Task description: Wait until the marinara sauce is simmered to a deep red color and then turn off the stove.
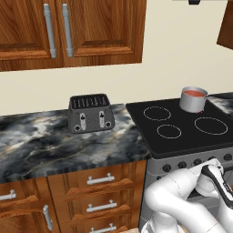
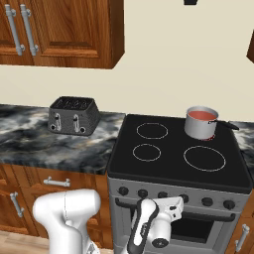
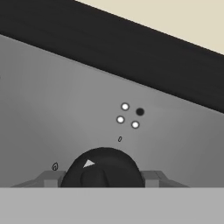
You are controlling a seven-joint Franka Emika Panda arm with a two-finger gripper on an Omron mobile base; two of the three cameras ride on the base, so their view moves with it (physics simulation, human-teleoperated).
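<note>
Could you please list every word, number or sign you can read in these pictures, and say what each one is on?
No words or brand names can be read.
Small mark, possibly "0", on the stove front panel above the knob: too small to be sure.
A second small mark left of the knob: too small to read.
Four-dot diagram, three white and one dark, on the same panel.
White triangle pointer on the knob.
Toaster: no readable label.

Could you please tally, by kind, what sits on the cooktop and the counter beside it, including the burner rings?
Ring burners: 4
Saucepan: 1
Toaster: 1
Total: 6
</note>
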